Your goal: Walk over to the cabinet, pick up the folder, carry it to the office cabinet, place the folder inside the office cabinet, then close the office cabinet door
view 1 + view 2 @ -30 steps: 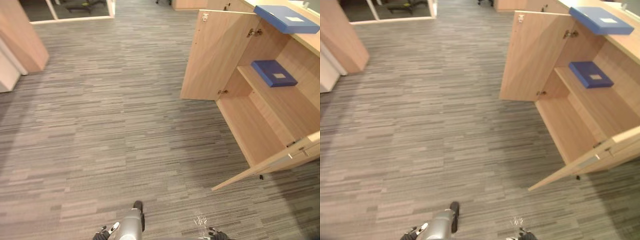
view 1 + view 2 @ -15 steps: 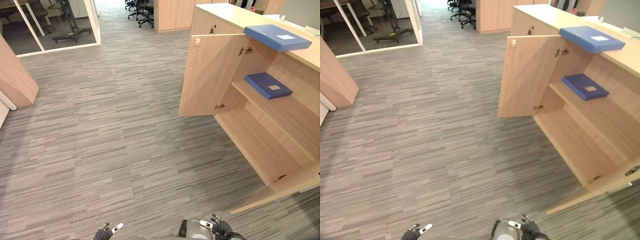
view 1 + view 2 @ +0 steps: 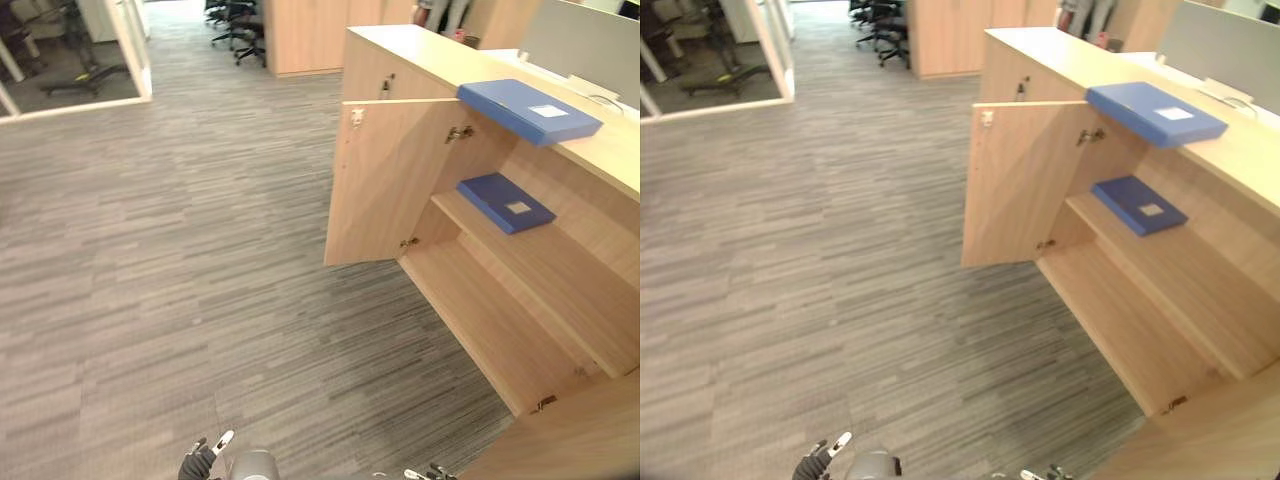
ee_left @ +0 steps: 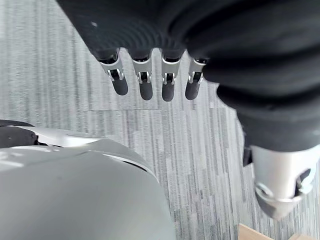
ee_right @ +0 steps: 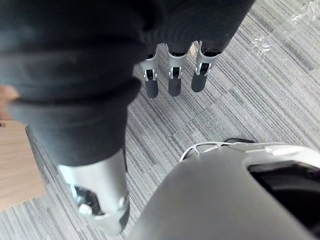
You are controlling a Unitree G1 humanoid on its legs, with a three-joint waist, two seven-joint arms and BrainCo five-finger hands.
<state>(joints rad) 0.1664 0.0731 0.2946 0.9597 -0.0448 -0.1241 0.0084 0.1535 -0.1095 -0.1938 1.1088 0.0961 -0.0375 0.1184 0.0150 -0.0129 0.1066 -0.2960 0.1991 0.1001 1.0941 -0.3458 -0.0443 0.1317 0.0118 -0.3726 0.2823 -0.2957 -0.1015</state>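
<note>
A blue folder (image 3: 530, 110) lies flat on the top of the long wooden cabinet (image 3: 420, 60) at the right. A second blue folder (image 3: 505, 202) lies on the shelf inside the open compartment. The cabinet's far door (image 3: 385, 185) stands swung out toward the carpet. My left hand (image 3: 200, 462) hangs low at the bottom edge, far from the folders. In its wrist view its fingers (image 4: 146, 82) are straight over the carpet and hold nothing. My right hand (image 3: 430, 473) also hangs low, its fingers (image 5: 174, 80) straight and empty.
The near door (image 3: 570, 430) of the open compartment juts out at the lower right. Grey striped carpet (image 3: 180, 250) stretches ahead and to the left. Office chairs (image 3: 235, 15) stand at the far back, beside a glass partition (image 3: 130, 50). A grey screen (image 3: 590, 45) stands behind the cabinet top.
The camera has moved: the view has lifted and swung, so the open cabinet sits nearer and more central. Both hands stay low and empty.
</note>
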